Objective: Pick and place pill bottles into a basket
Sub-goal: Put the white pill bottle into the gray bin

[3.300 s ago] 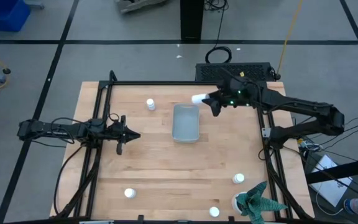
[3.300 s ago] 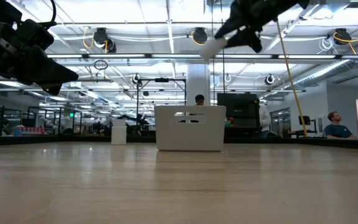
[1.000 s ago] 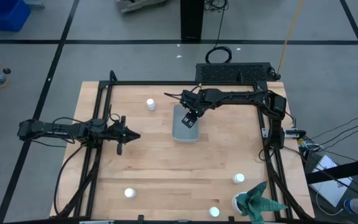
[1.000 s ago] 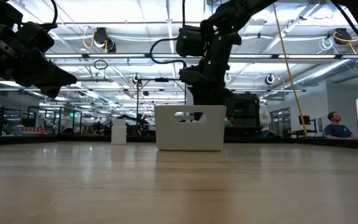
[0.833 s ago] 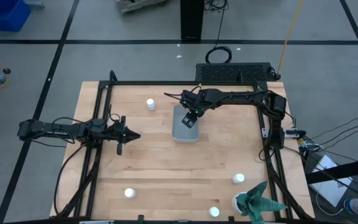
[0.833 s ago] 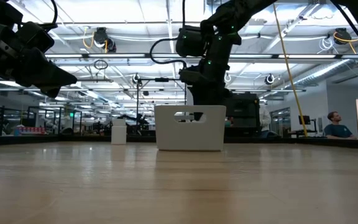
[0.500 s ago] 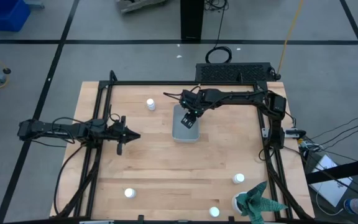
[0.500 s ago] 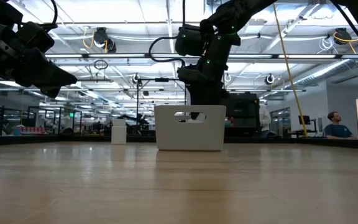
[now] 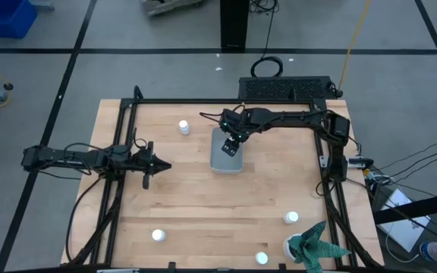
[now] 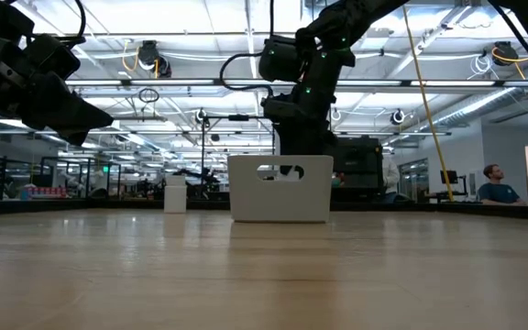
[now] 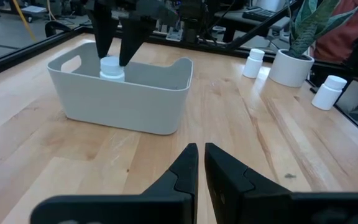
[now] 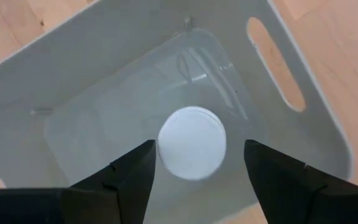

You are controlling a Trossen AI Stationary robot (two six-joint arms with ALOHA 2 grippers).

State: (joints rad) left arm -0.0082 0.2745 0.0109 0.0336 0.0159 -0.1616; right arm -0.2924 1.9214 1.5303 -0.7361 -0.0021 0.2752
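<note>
The pale grey-blue basket [image 9: 226, 168] stands at the table's middle, toward the far side. One white pill bottle [image 12: 191, 142] stands upright on its floor; it also shows in the left wrist view [image 11: 111, 67]. My right gripper [image 9: 232, 144] reaches down into the basket, open, one finger on each side of the bottle's cap. My left gripper [image 9: 165, 165] is shut and empty, hovering left of the basket. Other bottles stand on the table at the far left [image 9: 183, 127], near left [image 9: 157, 235] and near right [image 9: 291, 218], [image 9: 261, 258]. My right gripper comes at the bottle from above, its fingers pointing down beside the cap. One fingertip [image 12: 151, 152] lies right at the cap's edge [image 12: 161, 146]; I cannot tell whether it touches. The other fingertip [image 12: 253, 152] stands clear of the cap. The bottle stands upright on the basket's floor.
A green spiky plant in a white pot [image 9: 313, 244] stands at the near right corner. A black mesh pad [image 9: 285, 87] lies beyond the table's far edge. A black frame [image 9: 203, 101] runs along the table's sides. Bare wood lies between my left gripper and the near bottles.
Some three seconds ago my right gripper held a bottle aloft beyond the basket's far right corner. It has since gone toward the table's left and down into the basket with it. Over the last second it has stayed almost still there.
</note>
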